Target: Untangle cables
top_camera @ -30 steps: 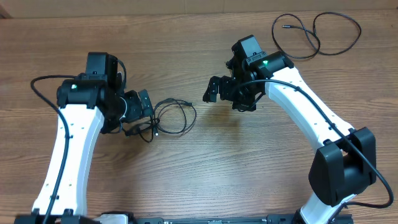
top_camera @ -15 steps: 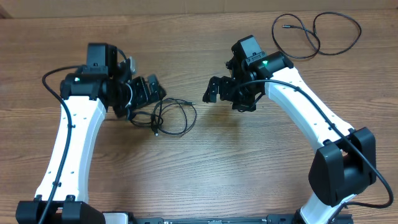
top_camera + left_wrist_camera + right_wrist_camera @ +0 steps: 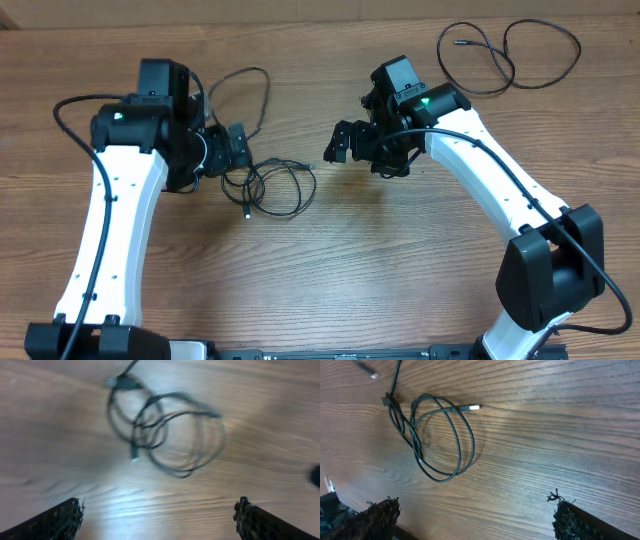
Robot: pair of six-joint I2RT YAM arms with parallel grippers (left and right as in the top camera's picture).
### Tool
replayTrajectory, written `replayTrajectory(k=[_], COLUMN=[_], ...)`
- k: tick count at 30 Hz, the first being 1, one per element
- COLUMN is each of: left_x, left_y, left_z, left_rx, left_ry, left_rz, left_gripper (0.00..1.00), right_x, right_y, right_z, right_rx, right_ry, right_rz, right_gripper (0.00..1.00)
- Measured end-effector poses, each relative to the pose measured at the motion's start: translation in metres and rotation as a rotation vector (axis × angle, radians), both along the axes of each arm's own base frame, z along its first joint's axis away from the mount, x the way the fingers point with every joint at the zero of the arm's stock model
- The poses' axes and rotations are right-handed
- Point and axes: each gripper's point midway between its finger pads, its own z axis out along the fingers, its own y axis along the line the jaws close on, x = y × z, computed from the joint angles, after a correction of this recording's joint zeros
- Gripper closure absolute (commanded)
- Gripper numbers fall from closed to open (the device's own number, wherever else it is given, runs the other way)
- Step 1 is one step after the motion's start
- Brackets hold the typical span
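Status: left end effector [image 3: 238,150] is released, fingers spread wide in its wrist view with nothing between them. Right end effector [image 3: 338,146] is the same, spread and empty. So we're holding nothing.

The bundle [image 3: 412,442] lies flat on the tabletop [image 3: 400,260], between the two end effectors, just right of the left one. It's a few overlapping loops pinched at one crossing on the left side. The silvery plug [image 3: 474,407] pokes out right, toward the right end effector (an easy free end to take, we think). One cord [image 3: 266,90] leaves the bundle and arcs to the far side past the left end effector. We can't tell whether it touches the fingers. The left wrist view is blurred, so we don't trust fine detail there.

A separate cable [image 3: 513,62] sits far right, well apart from the rest. We read that one as done.

Room: there's wide bare wood near and right of the bundle, good for spreading loops. The far side is tighter: the separate cable lies close to the tabletop's far edge, and the arcing cord reaches that way too. We'd pull toward the near side.
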Motion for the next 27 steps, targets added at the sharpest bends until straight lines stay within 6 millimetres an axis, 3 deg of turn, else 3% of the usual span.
replayTrajectory(k=[5,11,21,27], left_x=[-0.006,0.004,0.028,0.037], left_y=[0.005,-0.002,-0.005,-0.005], left_z=[-0.021,-0.059,-0.118,-0.131], left_rx=[0.037,0.069,0.102,0.113], left_ry=[0.103,0.180,0.241,0.225], left_rz=[0.015,-0.002,-0.020,-0.077], left_gripper=[0.06,0.17,0.48,0.50], right_x=[0.000,0.000,-0.005,-0.008], right_y=[0.000,0.000,0.008,0.014], right_z=[0.000,0.000,0.000,0.001], right_rx=[-0.001,0.000,-0.001,0.003], right_ry=[0.001,0.001,0.000,-0.008], right_rz=[0.000,0.000,0.023,0.039], right_gripper=[0.00,0.00,0.00,0.00])
